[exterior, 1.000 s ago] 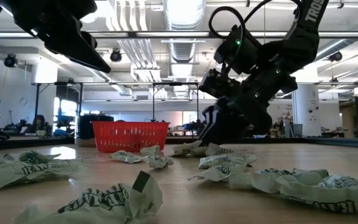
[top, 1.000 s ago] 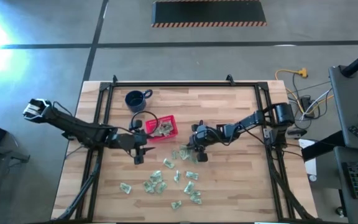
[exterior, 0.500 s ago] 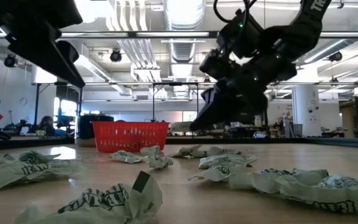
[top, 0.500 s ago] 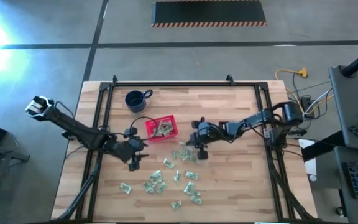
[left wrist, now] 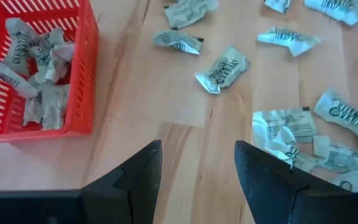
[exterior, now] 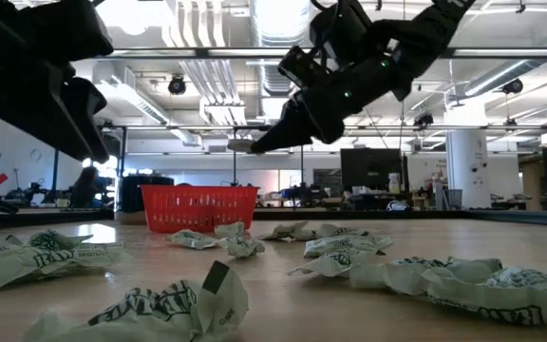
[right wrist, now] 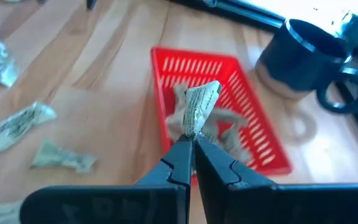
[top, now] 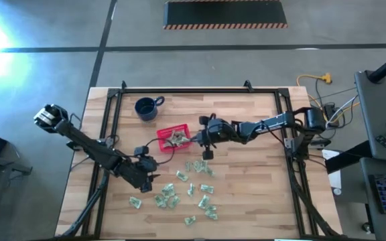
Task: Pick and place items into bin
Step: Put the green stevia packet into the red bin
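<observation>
1. Right gripper (right wrist: 191, 144): fingers pressed together on one wrapped item (right wrist: 201, 107), which stands up from the tips. It hangs over the near edge of the bin (right wrist: 229, 112).
2. Right arm: reaches in from the table's right side, stretched nearly level toward the bin (top: 173, 138) in the high view. In the low view the gripper (exterior: 259, 144) is raised clear of the table, angled down.
3. Left gripper (left wrist: 197, 163): fingers apart, nothing between them. It hangs above bare wood, the bin (left wrist: 79, 81) to one side and loose items (left wrist: 222, 68) to the other.
4. Left arm: comes in from the table's left edge on a diagonal, its gripper (top: 146, 175) just short of the scattered items (top: 179, 194) in the high view.
5. Bin contents: both wrist views show several items already lying inside; the low view shows only its latticed wall (exterior: 198, 207).
6. Mug (right wrist: 309, 53): dark blue, standing just beyond the bin; the high view places it (top: 146, 107) toward the table's far left.
7. Table (top: 246, 194): pale wood planks. The low view alone shows the room behind, with a person (exterior: 88, 185) at far left.
</observation>
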`<state>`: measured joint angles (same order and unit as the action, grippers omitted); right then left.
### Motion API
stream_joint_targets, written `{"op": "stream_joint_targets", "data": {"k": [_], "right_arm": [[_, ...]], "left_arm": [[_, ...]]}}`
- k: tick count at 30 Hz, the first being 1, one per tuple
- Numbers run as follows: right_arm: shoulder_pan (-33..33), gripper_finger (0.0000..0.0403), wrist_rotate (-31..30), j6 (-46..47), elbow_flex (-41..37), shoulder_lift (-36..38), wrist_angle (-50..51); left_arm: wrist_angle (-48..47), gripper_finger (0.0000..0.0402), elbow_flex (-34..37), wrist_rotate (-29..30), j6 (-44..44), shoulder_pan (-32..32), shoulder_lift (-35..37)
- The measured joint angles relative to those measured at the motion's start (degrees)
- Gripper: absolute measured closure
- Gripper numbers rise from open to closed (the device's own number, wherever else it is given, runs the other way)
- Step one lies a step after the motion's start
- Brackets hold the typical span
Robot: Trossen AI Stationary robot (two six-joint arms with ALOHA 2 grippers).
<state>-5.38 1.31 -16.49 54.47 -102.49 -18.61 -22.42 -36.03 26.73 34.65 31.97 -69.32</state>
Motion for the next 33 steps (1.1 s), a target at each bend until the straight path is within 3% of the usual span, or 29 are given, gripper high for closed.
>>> {"op": "stream_joint_targets", "data": {"k": [5, 10, 18, 25, 30, 33], "right_arm": [[-2.0, 0.0394, 0.6, -0.2, 3.7, -2.9, 0.4], [-2.8, 0.0383, 6.3, -0.4, 7.6, -7.2, 1.7], [-3.5, 0.0286, 6.4, -0.2, 14.1, -11.2, 8.7], [-3.4, 0.0232, 6.5, -2.4, 12.7, -7.2, 9.5], [-3.1, 0.0228, 6.8, -3.1, 8.0, -2.3, 11.8], [-3.0, 0.0233, 6.8, -2.9, 4.2, 1.0, 11.4]], "left_arm": [[2.3, 0.0217, 0.0, 0.8, -0.5, 0.1, -2.6], [3.5, 0.0217, 0.0, 0.9, -0.4, 0.3, -3.5], [5.8, 0.0217, 0.0, 0.8, -0.7, 0.6, -3.6], [16.2, 0.0217, 0.0, 3.0, -10.3, 0.4, -7.9], [25.5, 0.0217, 0.0, 3.0, -17.2, -0.9, -13.8], [25.4, 0.0217, -0.1, 3.0, -17.4, -2.3, -16.7]]}}
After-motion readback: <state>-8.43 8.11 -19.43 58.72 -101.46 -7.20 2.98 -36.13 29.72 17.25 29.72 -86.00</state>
